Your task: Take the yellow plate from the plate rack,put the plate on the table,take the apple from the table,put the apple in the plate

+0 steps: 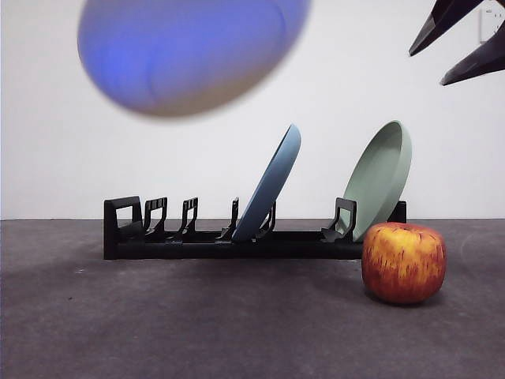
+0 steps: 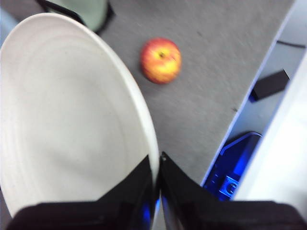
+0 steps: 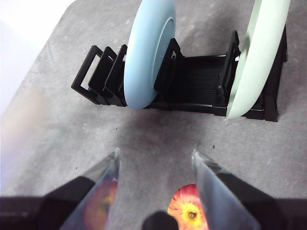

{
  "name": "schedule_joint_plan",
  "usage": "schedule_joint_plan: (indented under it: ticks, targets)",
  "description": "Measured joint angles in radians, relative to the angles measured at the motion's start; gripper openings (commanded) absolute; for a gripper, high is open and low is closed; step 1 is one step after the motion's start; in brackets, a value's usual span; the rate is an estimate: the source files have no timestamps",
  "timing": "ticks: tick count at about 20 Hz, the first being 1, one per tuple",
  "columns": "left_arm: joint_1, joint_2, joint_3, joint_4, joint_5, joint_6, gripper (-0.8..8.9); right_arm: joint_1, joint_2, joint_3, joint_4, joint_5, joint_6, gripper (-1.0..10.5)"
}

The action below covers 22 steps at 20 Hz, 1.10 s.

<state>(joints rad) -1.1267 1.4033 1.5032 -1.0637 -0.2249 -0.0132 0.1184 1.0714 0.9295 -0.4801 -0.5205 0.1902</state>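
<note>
Grey table, three plates, one apple

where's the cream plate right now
The round matte cream plate is off the black plate rack, held in the air by the left gripper, its jaws clamping the rim.

3 cameras: the front one sits low, level with the surface, close to the apple. 2 wrist cameras look down — both also show that apple.

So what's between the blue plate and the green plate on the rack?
Only vacant rack slots between blue plate and green plate, shown in the right wrist view.
</note>
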Motion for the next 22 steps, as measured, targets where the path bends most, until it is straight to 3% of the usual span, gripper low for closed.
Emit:
schedule_joint_plan:
  ticks: [6,9,17,18,20,22]
  targets:
    - [-0.025,0.067,-0.307,0.276,-0.069,-0.040,-0.09,0.000,0.000,0.000,0.000,0.000,0.000,2.6]
    - [-0.020,0.166,-0.333,0.296,-0.125,-0.040,-0.09,0.000,0.000,0.000,0.000,0.000,0.000,2.6]
    - [0.014,0.369,-0.333,0.381,-0.141,0.015,0.08,0.000,0.000,0.000,-0.001,0.000,0.000,2.6]
    - [0.015,0.367,-0.333,0.381,-0.140,0.015,0.56,0.000,0.000,0.000,-0.002,0.000,0.000,2.6]
    - [0.023,0.367,-0.333,0.377,-0.123,0.015,3.01,0.000,0.000,0.000,-0.007,0.000,0.000,2.6]
    - [0.035,0.367,-0.333,0.371,-0.106,0.014,3.34,0.000,0.000,0.000,-0.025,0.000,-0.003,2.6]
